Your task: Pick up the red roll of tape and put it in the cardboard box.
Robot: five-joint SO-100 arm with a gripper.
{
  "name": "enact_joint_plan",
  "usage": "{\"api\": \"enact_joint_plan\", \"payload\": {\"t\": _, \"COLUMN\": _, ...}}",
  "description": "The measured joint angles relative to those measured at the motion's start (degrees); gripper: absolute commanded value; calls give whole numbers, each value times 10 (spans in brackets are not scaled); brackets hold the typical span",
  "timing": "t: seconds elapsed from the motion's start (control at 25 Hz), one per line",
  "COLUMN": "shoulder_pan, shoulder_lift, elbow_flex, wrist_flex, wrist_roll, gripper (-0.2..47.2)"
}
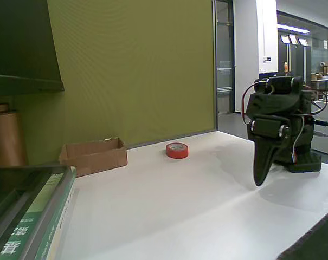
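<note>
Fixed view: small flat ring of red-orange tape with pale core [177,150] lies flat on the white tabletop [180,211] near its far edge, by the green wall; low brown cardboard box with short upright flaps [94,155] sits apart to its left, toward the far-left corner. Dark arm folded at the right edge, fingers [261,174] pointing down just above the tabletop, well apart from the tape, holding nothing; they read as one dark wedge, so open or closed can't be told.

The white table [169,206] bears the cardboard box [93,156] and the red roll of tape [177,150].
</note>
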Motion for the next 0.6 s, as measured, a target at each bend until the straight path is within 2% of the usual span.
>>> {"api": "enact_joint_plan", "payload": {"t": 0.04, "shoulder_pan": -3, "shoulder_lift": 0, "elbow_flex": 0, "wrist_flex": 0, "wrist_roll": -4, "gripper": 94}}
{"api": "enact_joint_plan", "payload": {"t": 0.16, "shoulder_pan": -4, "shoulder_lift": 0, "elbow_flex": 0, "wrist_flex": 0, "wrist_roll": -9, "gripper": 198}}
{"api": "enact_joint_plan", "payload": {"t": 0.2, "shoulder_pan": -4, "shoulder_lift": 0, "elbow_flex": 0, "wrist_flex": 0, "wrist_roll": -9, "gripper": 190}}
{"api": "enact_joint_plan", "payload": {"t": 0.28, "shoulder_pan": -4, "shoulder_lift": 0, "elbow_flex": 0, "wrist_flex": 0, "wrist_roll": -8, "gripper": 211}}
{"api": "enact_joint_plan", "payload": {"t": 0.36, "shoulder_pan": -5, "shoulder_lift": 0, "elbow_flex": 0, "wrist_flex": 0, "wrist_roll": -8, "gripper": 26}}
{"api": "enact_joint_plan", "payload": {"t": 0.44, "shoulder_pan": -5, "shoulder_lift": 0, "elbow_flex": 0, "wrist_flex": 0, "wrist_roll": -4, "gripper": 82}}
{"api": "enact_joint_plan", "payload": {"t": 0.48, "shoulder_pan": -4, "shoulder_lift": 0, "elbow_flex": 0, "wrist_flex": 0, "wrist_roll": -2, "gripper": 1}}
{"api": "enact_joint_plan", "payload": {"t": 0.6, "shoulder_pan": -1, "shoulder_lift": 0, "elbow_flex": 0, "wrist_flex": 0, "wrist_roll": -1, "gripper": 1}}
